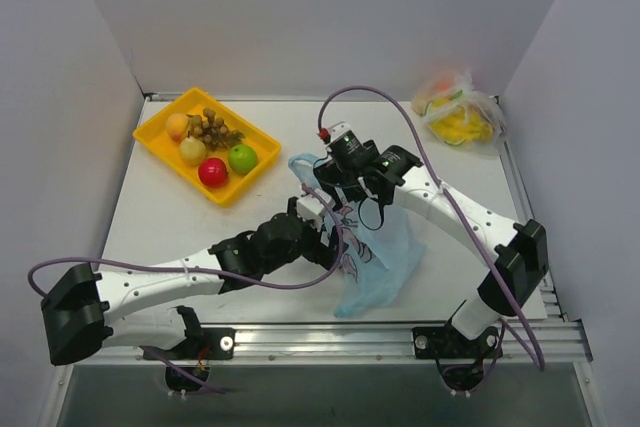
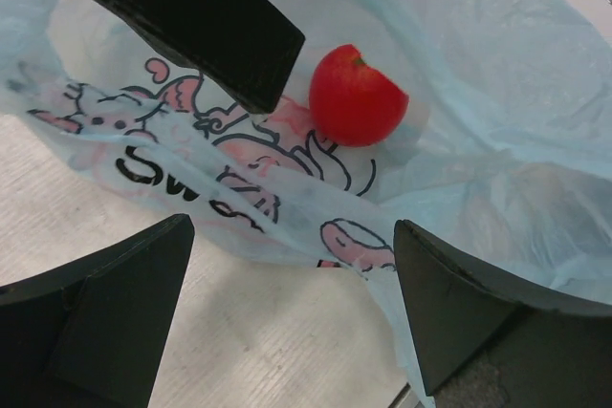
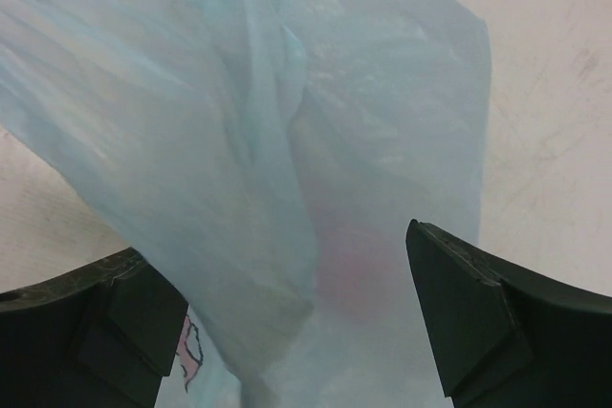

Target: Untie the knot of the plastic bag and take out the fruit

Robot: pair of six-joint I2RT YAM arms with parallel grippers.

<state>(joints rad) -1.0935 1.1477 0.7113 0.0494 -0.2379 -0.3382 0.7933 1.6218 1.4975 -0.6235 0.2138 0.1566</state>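
The light blue plastic bag [image 1: 385, 257] lies crumpled mid-table under both grippers. In the left wrist view its white panel [image 2: 239, 174] shows a cartoon print and dark lettering. One red apple [image 2: 356, 95] sits among the bag's folds and shows as a reddish blur [image 3: 359, 265] through the plastic. My left gripper [image 2: 292, 303] is open high at the bag's edge. My right gripper [image 3: 296, 322] hangs open just above the bag, holding nothing. I cannot make out the knot. More fruit lies in the tray: an orange [image 1: 177, 125], a brown bunch [image 1: 212, 128], a yellow pear [image 1: 192, 150], a red apple [image 1: 212, 172] and a green apple [image 1: 242, 158].
The yellow tray [image 1: 160, 137] stands at the back left. A clear bag [image 1: 460, 117] with yellow-orange contents lies at the back right corner. White walls close in the table on three sides. A purple cable [image 1: 370, 92] arches over the right arm.
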